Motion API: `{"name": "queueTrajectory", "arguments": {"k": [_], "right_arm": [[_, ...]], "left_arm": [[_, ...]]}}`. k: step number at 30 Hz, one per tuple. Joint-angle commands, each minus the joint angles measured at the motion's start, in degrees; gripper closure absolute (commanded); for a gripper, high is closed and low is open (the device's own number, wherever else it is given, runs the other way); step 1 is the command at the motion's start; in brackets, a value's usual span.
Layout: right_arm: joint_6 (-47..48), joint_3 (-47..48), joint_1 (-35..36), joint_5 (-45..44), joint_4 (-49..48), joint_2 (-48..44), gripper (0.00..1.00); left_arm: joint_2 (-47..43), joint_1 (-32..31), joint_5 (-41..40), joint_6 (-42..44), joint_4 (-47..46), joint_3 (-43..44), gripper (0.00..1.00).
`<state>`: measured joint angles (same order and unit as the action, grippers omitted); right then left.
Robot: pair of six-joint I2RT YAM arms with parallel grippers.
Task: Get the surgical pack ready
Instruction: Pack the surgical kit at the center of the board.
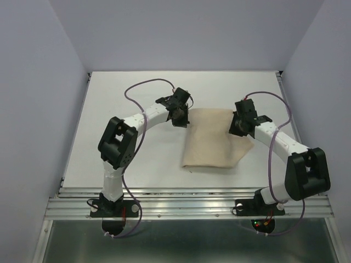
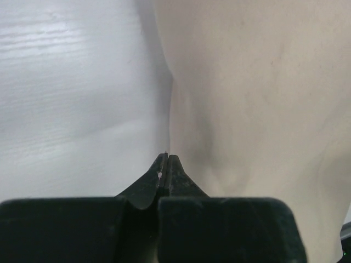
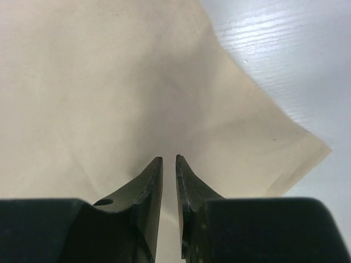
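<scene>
Top view: folding stage, I'd say, with the cloth (image 1: pixel 211 145) rumpled. Left gripper (image 2: pixel 167 160) and right gripper (image 3: pixel 169 160) have yet to pinch it; then, lift and fold evenly.

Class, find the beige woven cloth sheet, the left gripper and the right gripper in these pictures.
Beige woven cloth sheet (image 1: pixel 211 145): top external view, centre of its surface.
Left gripper (image 2: pixel 167 158): left wrist view, between its fingertips.
Right gripper (image 3: pixel 169 159): right wrist view, between its fingertips.
</scene>
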<state>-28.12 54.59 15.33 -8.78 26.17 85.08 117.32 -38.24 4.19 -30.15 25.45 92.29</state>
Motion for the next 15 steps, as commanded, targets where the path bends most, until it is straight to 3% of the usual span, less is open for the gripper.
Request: {"name": "queueTrajectory", "arguments": {"k": [1,10,15], "right_arm": [[-1.4,-2.5,0.6,-0.7,2.0,-4.4,0.79],[-2.7,-10.5,0.6,3.4,2.4,-9.4,0.79],[-4.0,-12.7,2.5,7.3,0.6,-9.8,0.79]], "left_arm": [[-10.5,0.6,-2.0,-0.3,-1.8,-8.5,1.0],[-13.3,-0.6,0.6,-2.3,-7.5,-24.0,1.0],[-13.3,-3.2,1.2,-3.9,-9.1,-24.6,1.0]]}}
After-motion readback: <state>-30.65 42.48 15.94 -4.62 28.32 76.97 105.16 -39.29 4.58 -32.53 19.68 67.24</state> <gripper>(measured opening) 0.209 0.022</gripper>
